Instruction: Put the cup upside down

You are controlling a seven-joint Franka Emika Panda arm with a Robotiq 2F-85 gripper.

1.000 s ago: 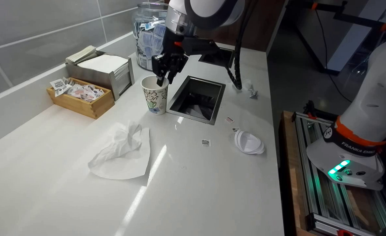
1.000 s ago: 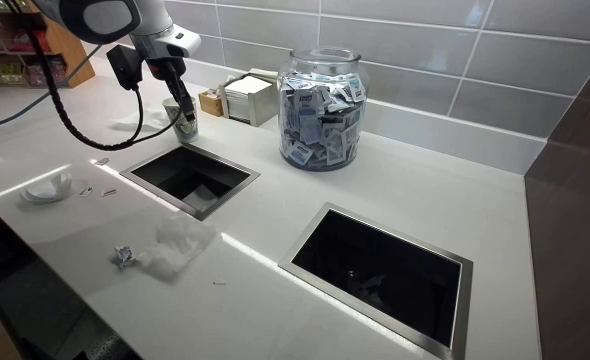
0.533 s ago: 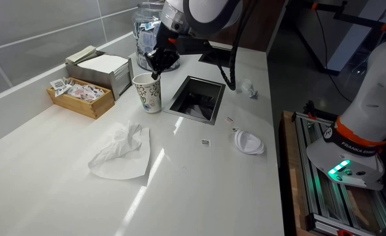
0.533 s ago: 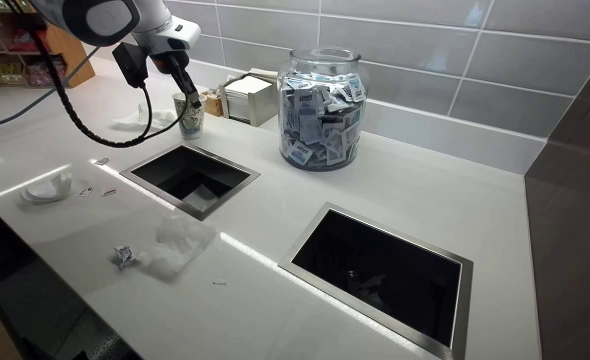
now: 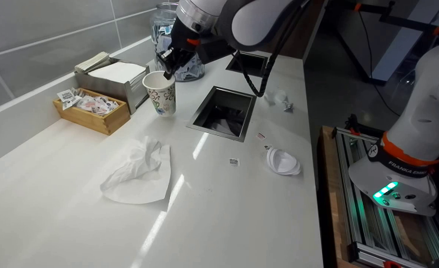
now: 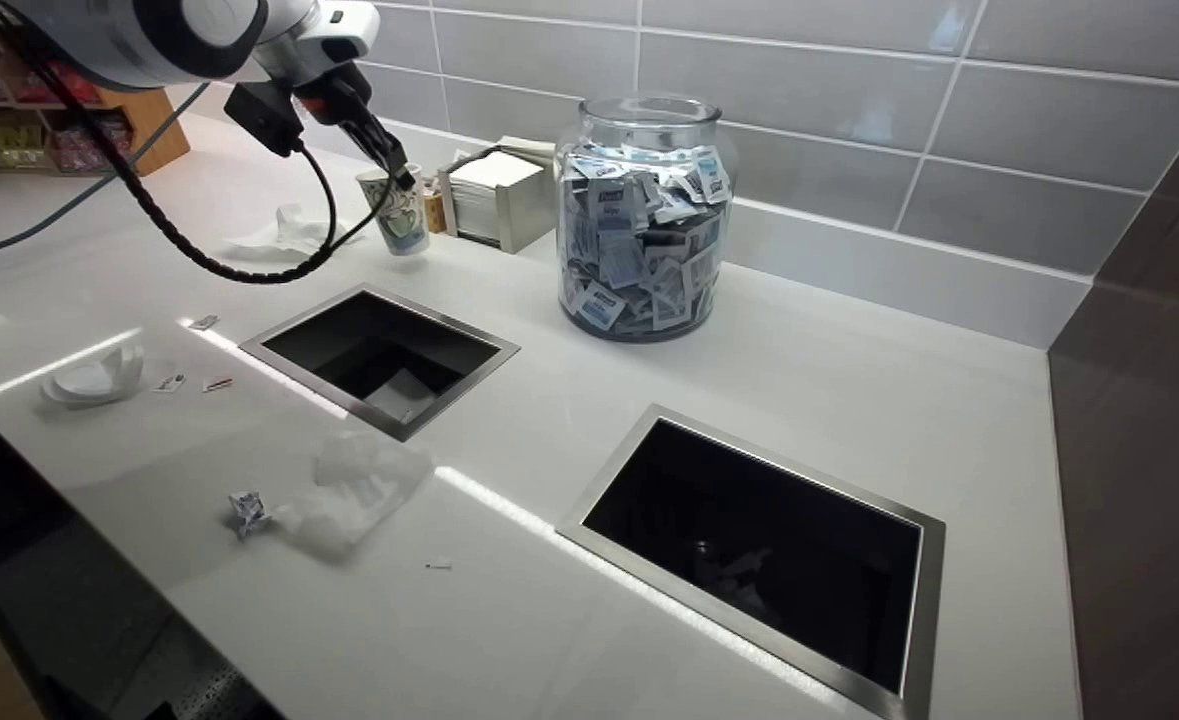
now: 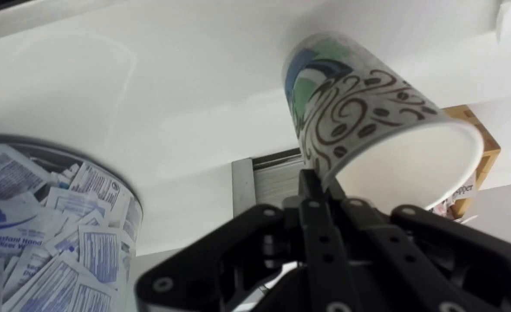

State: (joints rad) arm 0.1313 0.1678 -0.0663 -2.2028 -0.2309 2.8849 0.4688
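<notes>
One wall of the cup (image 7: pixel 355 104) is pinched at the rim between my nearly closed jaws — mouth up, tilted, seemingly just above the table (image 5: pixel 223 208) — probably so I can roll it over.

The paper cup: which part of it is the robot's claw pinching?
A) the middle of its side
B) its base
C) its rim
C: in the wrist view the gripper straddles the wall of the paper cup right at its open rim.

Jaws pinch tilted cup (image 6: pixel 401 217) by rim, mouth up, nr napkin holder (image 6: pixel 526 212), w/ lg jar (image 6: pixel 649 121) of packets (image 6: pixel 604 305) farther off.
</notes>
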